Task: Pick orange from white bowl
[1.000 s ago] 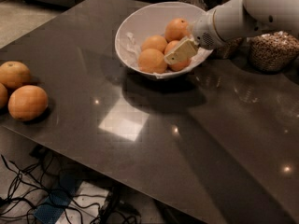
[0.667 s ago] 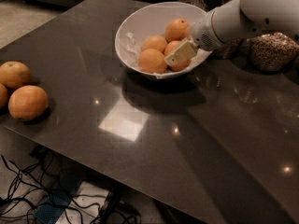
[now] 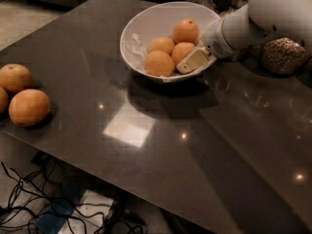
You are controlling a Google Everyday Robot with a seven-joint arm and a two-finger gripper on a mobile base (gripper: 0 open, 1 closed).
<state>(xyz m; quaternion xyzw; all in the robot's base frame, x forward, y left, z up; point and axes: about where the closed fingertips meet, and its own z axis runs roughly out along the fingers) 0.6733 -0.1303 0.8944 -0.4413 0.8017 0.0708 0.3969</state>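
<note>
1. Claw [image 3: 192, 61] sits a touch nearer and lower in the white bowl [image 3: 141, 26] than 0.7 s ago; bowl and fruit have not shifted.
2. Claw is inside the bowl's near right part, coming in over the right rim on the white arm [image 3: 265, 16].
3. Cannot tell if the claw is wide or narrow; it is not holding anything.
4. Claw lies just beside the right orange [image 3: 181, 51]; contact unclear.
5. Four oranges are in the bowl, bunched right of centre: far orange [image 3: 185, 30], left orange [image 3: 161, 45], near orange [image 3: 159, 63], plus the right one by the claw.
6. Crinkled white lining [image 3: 134, 47] shows on the bowl's left inner wall.
7. Bowl stands on the dark counter [image 3: 146, 150], far middle.
8. Loose oranges are at the counter's left edge, well apart from the bowl: one farther [image 3: 15, 77], one nearer [image 3: 29, 107], a third cut off by the frame.
9. Jar of nuts [image 3: 284, 55] is on the far right, just beyond the arm.
10. Cables [image 3: 24, 199] lie on the floor, near left, below the counter.
</note>
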